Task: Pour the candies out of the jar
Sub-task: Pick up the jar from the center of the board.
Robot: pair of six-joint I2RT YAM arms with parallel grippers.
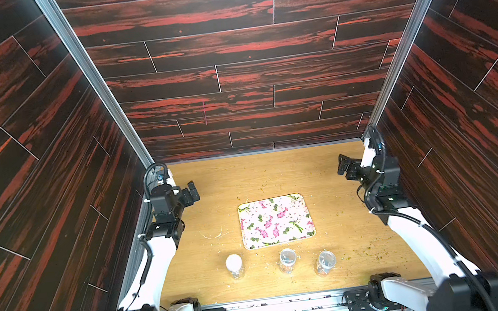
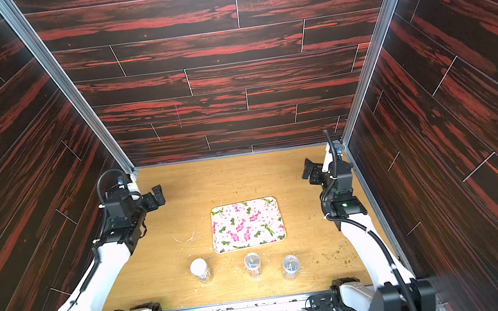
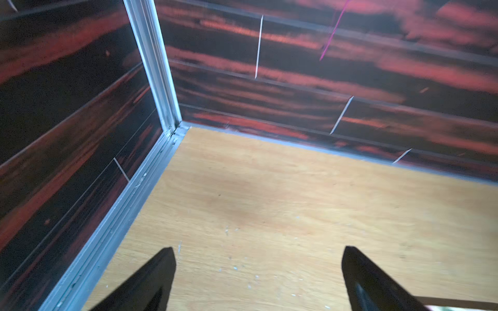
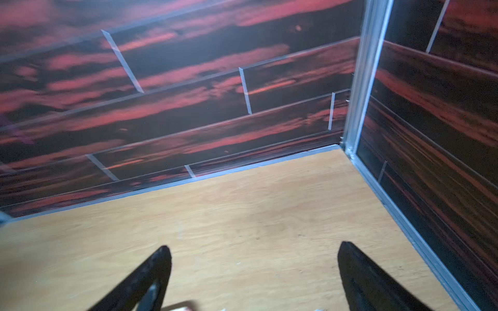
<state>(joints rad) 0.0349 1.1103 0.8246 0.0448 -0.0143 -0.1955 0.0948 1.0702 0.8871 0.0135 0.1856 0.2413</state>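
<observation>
A: Pouring yet?
B: No. Three jars are standing upright at the near edge; the flowered tray beyond is lying bare. The candies are too small to tell.
A: Claws?
B: Left gripper and right gripper are hanging released, far back, grasping nothing.

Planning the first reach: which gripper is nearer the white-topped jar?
Left. The left gripper hangs beyond the white-topped jar, same side; the right gripper hangs across the table.
</observation>
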